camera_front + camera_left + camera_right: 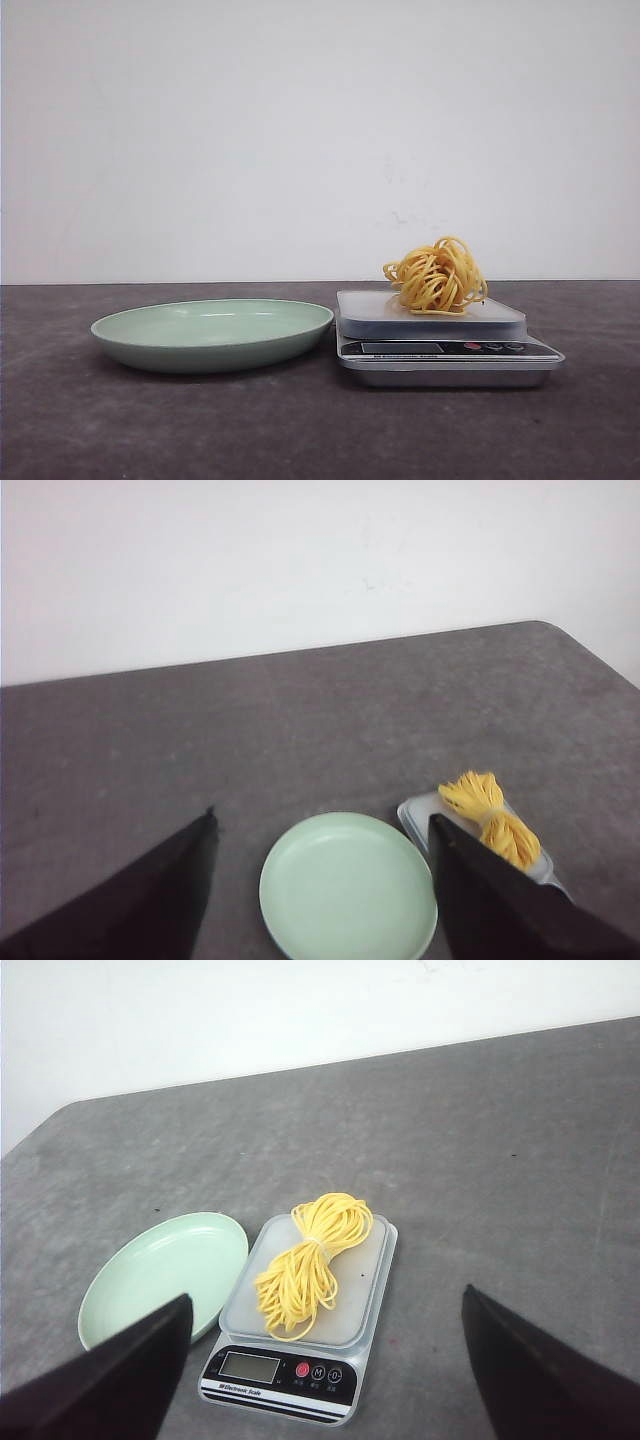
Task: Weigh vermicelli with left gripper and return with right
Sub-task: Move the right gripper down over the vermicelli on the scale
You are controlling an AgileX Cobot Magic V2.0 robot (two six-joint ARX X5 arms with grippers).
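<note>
Now | vermicelli [437, 277] on scale [440, 345] | plate [214, 333] beside

A nest of yellow vermicelli [437, 276] sits on the platform of a silver kitchen scale [446, 350]. Just beside the scale's left edge, a pale green plate [212, 335] rests on the dark table [120, 430].

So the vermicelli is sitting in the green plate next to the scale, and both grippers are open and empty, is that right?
Not quite. The vermicelli sits on the scale, not in the green plate, which is empty beside it; the right wrist view shows this. The left gripper and right gripper are open and empty.
</note>
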